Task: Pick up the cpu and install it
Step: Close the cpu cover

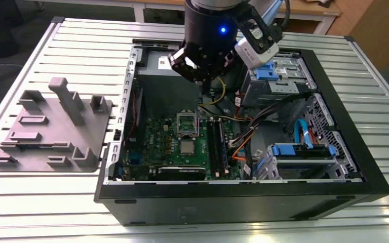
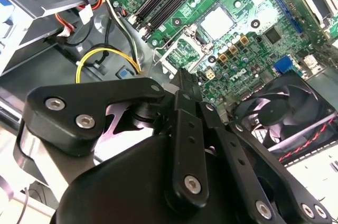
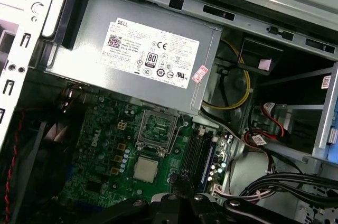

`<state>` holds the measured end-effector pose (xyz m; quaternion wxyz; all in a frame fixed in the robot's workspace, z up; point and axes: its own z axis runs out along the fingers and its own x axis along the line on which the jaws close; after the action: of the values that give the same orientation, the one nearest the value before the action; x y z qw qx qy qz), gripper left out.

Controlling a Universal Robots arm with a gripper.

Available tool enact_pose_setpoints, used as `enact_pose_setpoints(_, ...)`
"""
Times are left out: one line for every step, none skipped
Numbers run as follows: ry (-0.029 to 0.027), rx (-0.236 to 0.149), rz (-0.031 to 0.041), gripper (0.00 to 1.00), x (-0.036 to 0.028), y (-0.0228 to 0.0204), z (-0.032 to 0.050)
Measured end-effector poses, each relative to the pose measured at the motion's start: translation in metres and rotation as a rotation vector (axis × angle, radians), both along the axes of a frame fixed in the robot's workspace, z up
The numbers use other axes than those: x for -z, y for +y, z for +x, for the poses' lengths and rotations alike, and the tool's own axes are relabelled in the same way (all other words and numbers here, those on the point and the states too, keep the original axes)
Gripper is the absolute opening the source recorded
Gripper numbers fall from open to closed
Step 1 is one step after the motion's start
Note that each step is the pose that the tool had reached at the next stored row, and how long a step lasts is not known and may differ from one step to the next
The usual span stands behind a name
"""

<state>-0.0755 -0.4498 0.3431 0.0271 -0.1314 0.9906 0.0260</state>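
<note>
The cpu (image 1: 188, 147), a small silvery square chip, lies flat in its socket on the green motherboard (image 1: 155, 147) inside the open computer case. It also shows in the wrist views, cpu (image 2: 217, 21) and cpu (image 3: 145, 169). Just beyond it the metal socket frame (image 1: 186, 123) stands flipped up, seen again as the frame (image 3: 157, 129). My gripper (image 1: 211, 90) hangs above the board between the frame and the power supply, apart from the chip. Its black fingers (image 2: 187, 84) meet at one tip, shut, with nothing between them.
The case sits on a slatted metal table (image 1: 59, 202). A grey moulded fixture plate (image 1: 52, 129) lies at the exterior view's left. In the case are a power supply (image 3: 142, 60), yellow cables (image 2: 103, 55), a fan (image 2: 288, 115), memory slots (image 1: 218, 136) and blue-tabbed drive bays (image 1: 303, 152).
</note>
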Motion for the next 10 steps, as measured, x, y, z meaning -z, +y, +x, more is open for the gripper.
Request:
enact_pose_setpoints(0.0, 0.0, -0.0003, 0.11, 0.0018, 0.0, 0.0)
enact_pose_setpoints(0.0, 0.0, -0.0004, 0.11, 0.0036, 0.0, 0.0)
enact_pose_setpoints(0.0, 0.0, -0.0004, 0.11, 0.0054, 0.0, 0.0)
enact_pose_setpoints(0.0, 0.0, -0.0004, 0.11, 0.0072, 0.0, 0.0)
enact_pose_setpoints(-0.0001, 0.0, -0.0003, 0.11, 0.0091, 0.0, 0.0)
enact_pose_setpoints(-0.0001, 0.0, -0.0003, 0.11, 0.0108, 0.0, 0.0)
enact_pose_setpoints(-0.0001, 0.0, -0.0003, 0.11, 0.0127, 0.0, 0.0)
enact_pose_setpoints(-0.0001, 0.0, -0.0003, 0.11, 0.0145, 0.0, 0.0)
enact_pose_setpoints(-0.0001, 0.001, -0.0004, 0.11, 0.0162, 0.0, 0.0)
enact_pose_setpoints(-0.0001, 0.001, -0.0005, 0.11, 0.0181, 0.0, 0.0)
